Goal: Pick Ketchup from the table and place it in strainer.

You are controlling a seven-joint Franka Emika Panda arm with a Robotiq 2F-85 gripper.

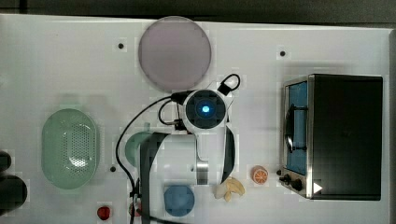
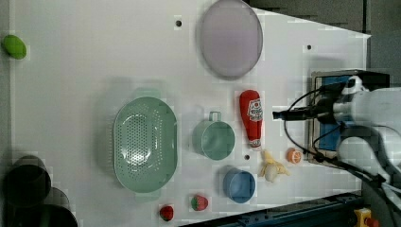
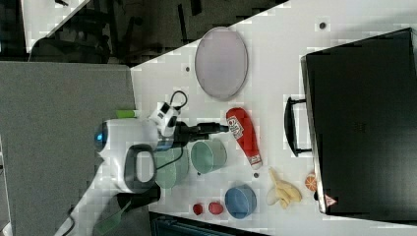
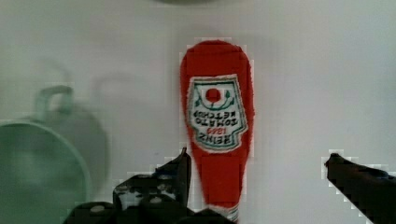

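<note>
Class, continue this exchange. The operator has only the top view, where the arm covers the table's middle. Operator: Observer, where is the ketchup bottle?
Observer: The ketchup bottle lies flat, on the left view's right of the green mug, apart from it.
Operator: Which way is its cap?
Observer: Toward the peeled banana, label facing up.
Operator: Is the tool ready?
Observer: In the wrist view the tool is open, straddling the bottle's narrow end, not gripping it.
</note>
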